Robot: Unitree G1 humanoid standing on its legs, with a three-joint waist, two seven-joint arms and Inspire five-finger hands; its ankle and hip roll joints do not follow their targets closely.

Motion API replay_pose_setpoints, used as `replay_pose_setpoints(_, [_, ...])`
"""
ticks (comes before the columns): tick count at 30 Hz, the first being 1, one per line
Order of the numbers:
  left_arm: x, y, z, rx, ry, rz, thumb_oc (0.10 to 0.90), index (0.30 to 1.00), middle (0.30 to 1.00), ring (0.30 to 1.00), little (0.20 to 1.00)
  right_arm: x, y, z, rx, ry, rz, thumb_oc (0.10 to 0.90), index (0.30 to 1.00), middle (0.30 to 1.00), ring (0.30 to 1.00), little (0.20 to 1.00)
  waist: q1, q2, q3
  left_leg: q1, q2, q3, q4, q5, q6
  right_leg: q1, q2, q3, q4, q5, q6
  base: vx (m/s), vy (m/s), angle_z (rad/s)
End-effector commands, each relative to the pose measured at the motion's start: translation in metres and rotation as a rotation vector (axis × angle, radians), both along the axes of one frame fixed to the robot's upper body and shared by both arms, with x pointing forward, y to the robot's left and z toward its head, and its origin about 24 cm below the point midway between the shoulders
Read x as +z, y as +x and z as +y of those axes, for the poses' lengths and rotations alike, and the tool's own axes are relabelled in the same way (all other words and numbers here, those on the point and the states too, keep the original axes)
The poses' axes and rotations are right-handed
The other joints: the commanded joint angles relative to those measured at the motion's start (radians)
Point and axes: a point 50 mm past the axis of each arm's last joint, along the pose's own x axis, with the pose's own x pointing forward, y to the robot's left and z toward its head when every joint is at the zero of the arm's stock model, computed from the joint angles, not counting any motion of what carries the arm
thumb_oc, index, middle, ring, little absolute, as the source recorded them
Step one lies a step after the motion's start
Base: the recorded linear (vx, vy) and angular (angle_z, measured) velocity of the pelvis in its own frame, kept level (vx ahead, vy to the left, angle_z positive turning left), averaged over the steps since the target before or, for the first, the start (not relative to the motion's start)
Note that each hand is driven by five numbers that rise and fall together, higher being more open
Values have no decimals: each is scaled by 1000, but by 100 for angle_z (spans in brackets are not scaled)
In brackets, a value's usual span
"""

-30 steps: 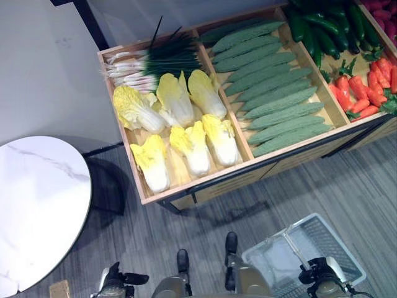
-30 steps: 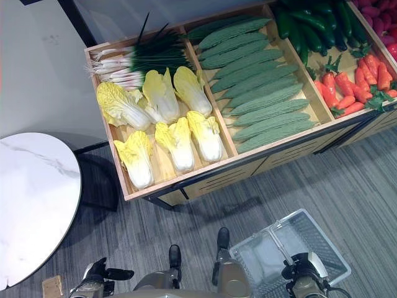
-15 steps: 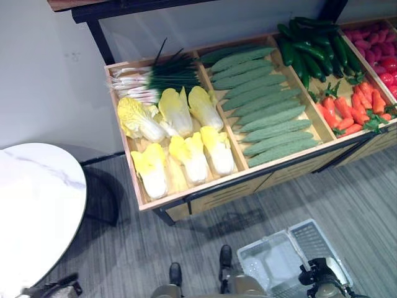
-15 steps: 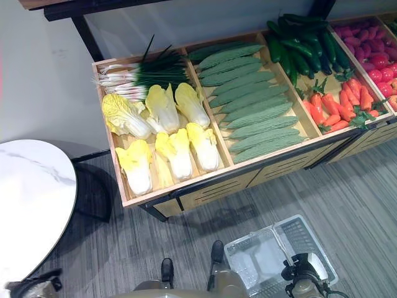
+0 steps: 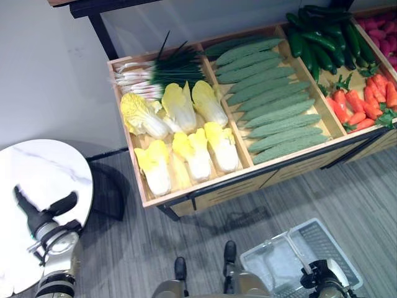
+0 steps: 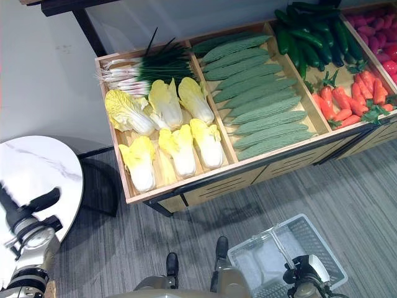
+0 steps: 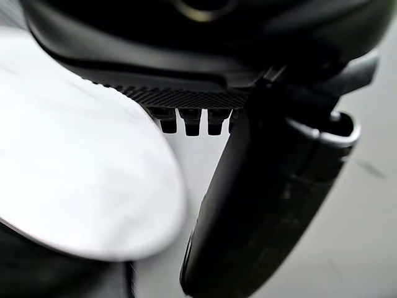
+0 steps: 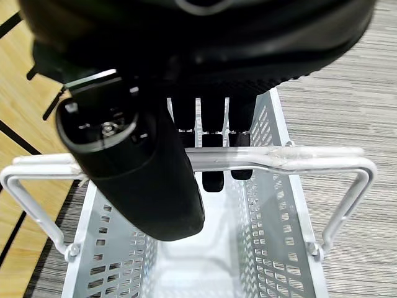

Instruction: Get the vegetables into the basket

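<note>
Left hand (image 5: 38, 214), fingers straight and holding nothing, hovers over a round white marble table (image 5: 59, 167). A wooden produce stand (image 5: 205, 186) holds scallions (image 5: 155, 71), 6 napa cabbages (image 5: 186, 133), bitter gourds (image 5: 267, 93), cucumbers (image 5: 319, 40) and carrots (image 5: 363, 102). Right hand (image 8: 161, 155) curls around the handle (image 8: 291, 158) of the white basket (image 5: 338, 254) near the floor.

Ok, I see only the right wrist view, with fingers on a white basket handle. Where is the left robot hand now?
Observer: The left robot hand hovers open over the round white marble table, holding nothing.
Operator: And which vegetables lie nearest to that side?
Observer: Yellow-white napa cabbages, in the left compartment of the long wooden display crate, with green spring onions behind them.
</note>
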Motion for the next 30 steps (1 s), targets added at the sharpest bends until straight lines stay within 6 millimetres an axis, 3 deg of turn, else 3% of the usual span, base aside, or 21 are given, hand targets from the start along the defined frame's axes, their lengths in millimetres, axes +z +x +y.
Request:
replay_pose_setpoints(1, [65, 13, 19, -65, 286, -166, 900, 1000, 1000, 1000, 1000, 15, 6, -26, -13, -92, -14, 400, 300, 300, 300, 300, -12, -53, -26, -17, 43, -18, -1, 12, -70, 67, -115, 68, 9, -36, 145, 1, 19, -10])
replay_pose_setpoints(3, [77, 19, 16, -103, 327, -193, 900, 1000, 1000, 1000, 1000, 16, 8, -27, -7, -90, -19, 400, 300, 300, 300, 300, -16, -53, -28, -14, 44, -15, -1, 10, -69, 68, -116, 73, 7, -36, 146, 5, 19, -10])
replay_pose_setpoints(4, [93, 25, 8, -153, 387, -237, 900, 1000, 1000, 1000, 1000, 16, 9, -27, -1, -89, -24, 400, 300, 300, 300, 300, -21, -52, -30, -13, 44, -13, -1, 8, -70, 69, -116, 76, 7, -36, 146, 8, 11, -9])
replay_pose_setpoints(6, [93, 25, 8, -153, 388, -237, 900, 1000, 1000, 1000, 1000, 16, 9, -26, -1, -88, -24, 400, 300, 300, 300, 300, -20, -53, -30, -12, 44, -12, -1, 7, -70, 69, -116, 76, 7, -36, 147, 7, 11, -7])
replay_pose_setpoints(7, [117, 32, -6, -252, 507, -272, 900, 1000, 1000, 1000, 1000, 17, 11, -27, 18, -90, -28, 400, 300, 300, 300, 300, -28, -50, -33, -9, 43, -7, -1, 4, -69, 66, -117, 83, 6, -34, 148, 0, 0, 0])
replay_pose_setpoints(10, [153, 46, -31, -451, 734, -280, 900, 1000, 1000, 1000, 1000, 21, 16, -28, 54, -94, -42, 400, 300, 300, 300, 300, -44, -43, -34, 1, 45, 9, -1, -4, -70, 65, -115, 98, 5, -32, 151, 5, 17, -3])
replay_pose_setpoints(14, [172, 58, -56, -645, 992, -204, 900, 1000, 1000, 1000, 1000, 23, 22, -27, 97, -96, -59, 400, 300, 300, 300, 300, -66, -36, -42, 6, 46, 25, -1, -9, -71, 57, -113, 115, 4, -28, 155, 16, 20, -16])
replay_pose_setpoints(16, [174, 64, -68, -722, 1103, -158, 900, 1000, 1000, 1000, 1000, 23, 23, -26, 108, -93, -65, 400, 300, 300, 300, 300, -72, -34, -46, 5, 45, 31, -1, -7, -71, 51, -114, 121, 3, -25, 157, 19, 25, -18])
replay_pose_setpoints(18, [172, 74, -92, -892, 1414, -21, 900, 1000, 1000, 1000, 1000, 26, 28, -26, 139, -108, -91, 400, 300, 300, 300, 300, -98, -27, -53, 10, 46, 46, -1, -11, -72, 46, -112, 134, 3, -21, 162, 34, 28, -31])
replay_pose_setpoints(30, [147, 95, -102, -984, 1489, 142, 900, 1000, 1000, 1000, 1000, 34, 42, -29, 142, -130, -145, 400, 300, 300, 300, 300, -125, -21, -46, 9, 48, 67, -1, -12, -69, 20, -107, 161, 7, -15, 165, 8, 9, -8])
